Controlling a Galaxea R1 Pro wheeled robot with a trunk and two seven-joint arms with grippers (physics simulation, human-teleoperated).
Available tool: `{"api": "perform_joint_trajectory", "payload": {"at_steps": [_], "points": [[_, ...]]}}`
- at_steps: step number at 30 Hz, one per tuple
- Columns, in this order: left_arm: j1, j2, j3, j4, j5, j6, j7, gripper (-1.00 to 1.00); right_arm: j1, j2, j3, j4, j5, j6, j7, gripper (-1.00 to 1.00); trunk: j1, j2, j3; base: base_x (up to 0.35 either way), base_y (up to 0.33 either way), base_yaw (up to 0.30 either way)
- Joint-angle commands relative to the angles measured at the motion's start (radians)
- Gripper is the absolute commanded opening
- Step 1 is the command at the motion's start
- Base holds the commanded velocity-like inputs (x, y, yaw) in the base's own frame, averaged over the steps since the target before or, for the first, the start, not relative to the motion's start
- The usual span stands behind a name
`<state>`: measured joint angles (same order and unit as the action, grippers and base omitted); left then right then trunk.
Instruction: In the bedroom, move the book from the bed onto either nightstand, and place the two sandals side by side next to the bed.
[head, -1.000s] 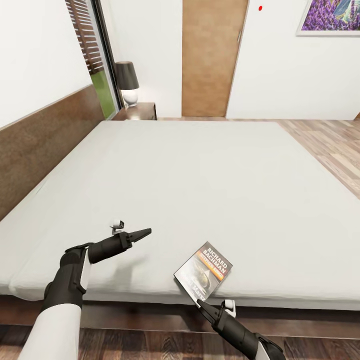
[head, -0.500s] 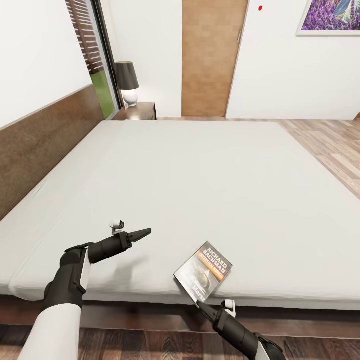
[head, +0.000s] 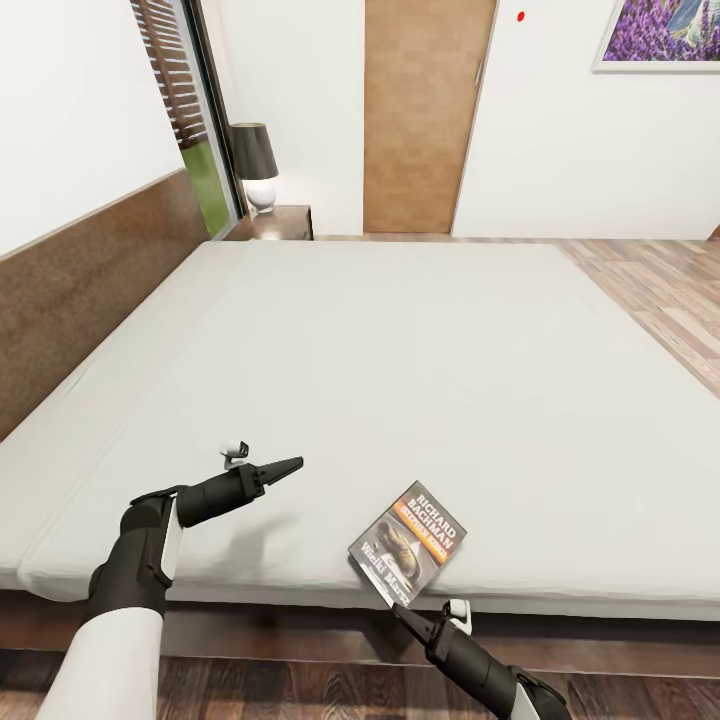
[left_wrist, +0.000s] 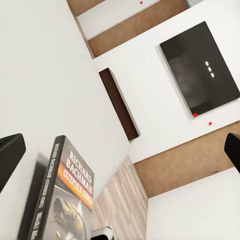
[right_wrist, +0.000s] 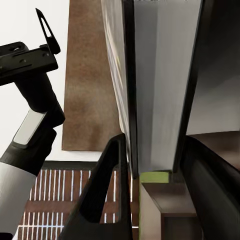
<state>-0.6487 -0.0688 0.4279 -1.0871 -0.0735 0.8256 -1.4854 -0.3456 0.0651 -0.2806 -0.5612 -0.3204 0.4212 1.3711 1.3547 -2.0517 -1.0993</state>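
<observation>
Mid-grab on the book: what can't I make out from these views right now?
- Right gripper contact: head view has the book corner covering the fingertips.
- Nightstand top: head view, small and far, lamp on it.
- Left gripper: head view, side-on, so opening unclear.

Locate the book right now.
In the head view the book is at the near edge of the bed, right of centre, its lower corner between the right gripper fingers; the left gripper hovers apart from it.
</observation>
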Motion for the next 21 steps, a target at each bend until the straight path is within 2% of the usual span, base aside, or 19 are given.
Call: {"api": "perform_joint_trajectory", "payload": {"at_steps": [1, 12, 18, 21], "points": [[-0.001, -0.001, 0.003, -0.001, -0.008, 0.010, -0.007, 1.00, -0.015, 0.001, -0.007, 0.000, 0.000, 0.005, 0.000, -1.00, 0.000, 0.000, -0.001, 0.000, 0.000, 0.000], [0.000, -0.002, 0.003, -0.001, -0.008, 0.010, -0.006, 1.00, -0.016, 0.001, -0.006, 0.000, 0.000, 0.004, 0.000, -1.00, 0.000, 0.000, -0.001, 0.000, 0.000, 0.000], [0.000, -0.002, 0.002, -0.001, -0.008, 0.010, -0.006, 1.00, -0.016, 0.001, -0.006, 0.000, 0.000, 0.004, 0.000, -1.00, -0.023, 0.042, 0.018, 0.000, 0.000, 0.000], [0.000, -0.002, 0.002, -0.001, -0.008, 0.010, -0.007, 1.00, -0.016, 0.001, -0.006, 0.000, 0.000, 0.004, 0.000, -1.00, -0.023, 0.042, 0.018, 0.000, 0.000, 0.000]]}}
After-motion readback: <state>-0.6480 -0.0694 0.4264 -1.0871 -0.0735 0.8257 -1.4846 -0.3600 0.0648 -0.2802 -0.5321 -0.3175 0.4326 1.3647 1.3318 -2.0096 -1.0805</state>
